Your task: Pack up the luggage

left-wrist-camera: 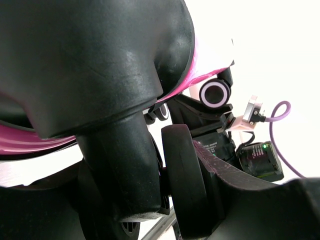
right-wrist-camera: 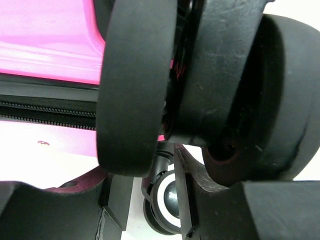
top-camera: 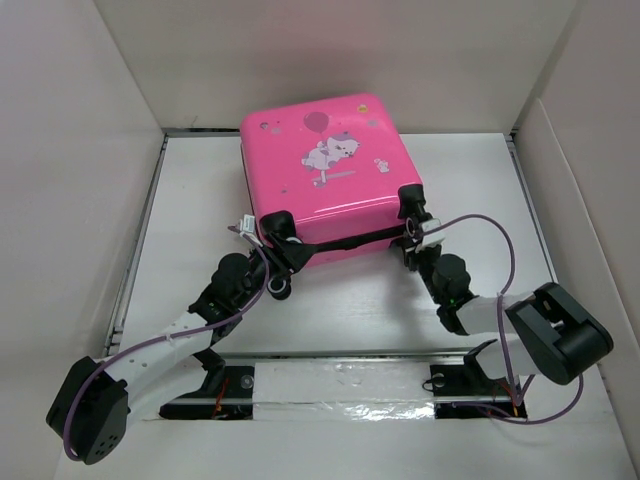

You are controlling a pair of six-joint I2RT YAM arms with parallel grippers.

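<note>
- Setting: robot manipulation lab cell, a test bench rather than a lived-in room.
- Reference object: the luggage (top-camera: pixel 325 175), lying on a plain white table (top-camera: pixel 350 320).
- Bare white panels (top-camera: pixel 60 200) stand left of, behind and right of the luggage, boxing in the bench on three sides.
- Nearer than the luggage, a metal rail (top-camera: pixel 340 357) runs along the table's near edge, and both arm bases are fixed at it.
- The left arm (top-camera: pixel 165 350) and right arm (top-camera: pixel 500 315) reach toward the luggage's near corners, with exposed purple cables (top-camera: pixel 490 225) looped along them.
- Left wrist view: past the luggage's far wheel sits a black electronics module (left-wrist-camera: pixel 260 160) with a lit green indicator.
</note>
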